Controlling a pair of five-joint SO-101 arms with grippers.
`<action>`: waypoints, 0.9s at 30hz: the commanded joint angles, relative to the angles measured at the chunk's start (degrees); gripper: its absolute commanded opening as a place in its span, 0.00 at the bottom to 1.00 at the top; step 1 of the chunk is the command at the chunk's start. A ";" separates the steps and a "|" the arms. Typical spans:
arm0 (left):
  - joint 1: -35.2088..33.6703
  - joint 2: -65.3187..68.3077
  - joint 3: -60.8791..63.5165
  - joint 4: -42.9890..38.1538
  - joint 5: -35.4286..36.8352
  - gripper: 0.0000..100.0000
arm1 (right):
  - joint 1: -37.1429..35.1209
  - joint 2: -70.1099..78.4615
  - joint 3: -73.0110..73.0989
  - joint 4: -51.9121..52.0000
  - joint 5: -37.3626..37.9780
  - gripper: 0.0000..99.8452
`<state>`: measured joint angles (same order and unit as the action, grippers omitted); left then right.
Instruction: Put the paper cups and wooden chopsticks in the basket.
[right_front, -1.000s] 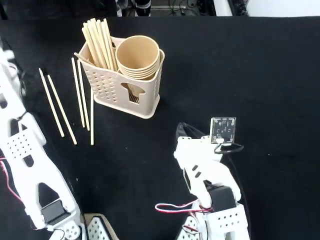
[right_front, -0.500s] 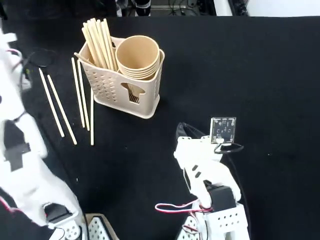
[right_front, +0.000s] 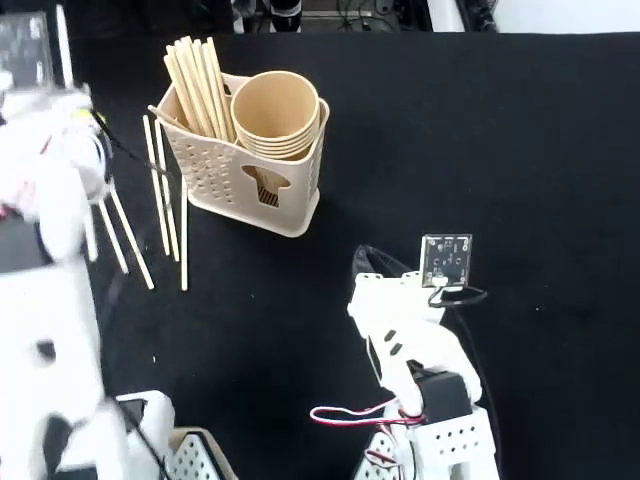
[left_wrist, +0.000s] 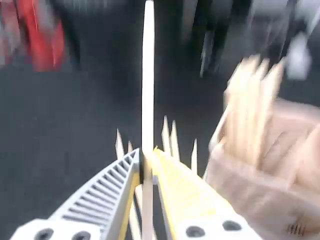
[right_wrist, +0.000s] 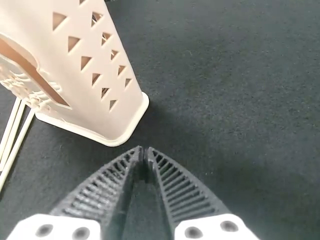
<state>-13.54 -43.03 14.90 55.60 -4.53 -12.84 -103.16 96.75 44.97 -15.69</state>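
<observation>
Left arm with one wooden chopstick pinched, basket already part-filled

On the black table (right_front: 520, 150) the left arm (right_front: 50, 300) stands over the near-left side, its left gripper (left_wrist: 146, 154) clenched on a single chopstick (left_wrist: 148, 75) around its middle, so the stick points straight up, probably to drop it end-first into the basket (right_front: 225, 175) just beside it. The right arm (right_front: 420, 340) sits apart in front of the basket, right gripper (right_wrist: 144, 156) closed on nothing, seemingly kept out of the way. The paper cups (right_front: 275, 110) are nested in the basket, next to a bundle of chopsticks (right_front: 195, 85) leaning in its corner. Several loose chopsticks (right_front: 183, 230) lie flat on the table beside the basket, yet to be collected
</observation>
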 joint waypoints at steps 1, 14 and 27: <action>5.32 -17.05 16.66 -24.62 0.53 0.03 | -0.44 -2.86 -0.13 -0.53 -0.62 0.01; 18.95 -12.31 33.36 -68.22 5.71 0.03 | -0.44 -2.77 -0.13 -0.53 -0.62 0.01; 13.23 15.56 18.33 -68.66 17.58 0.03 | -0.44 -2.86 -0.13 -0.53 -0.62 0.01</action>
<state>0.88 -27.74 37.85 -13.93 10.42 -12.84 -103.16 96.75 44.97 -15.69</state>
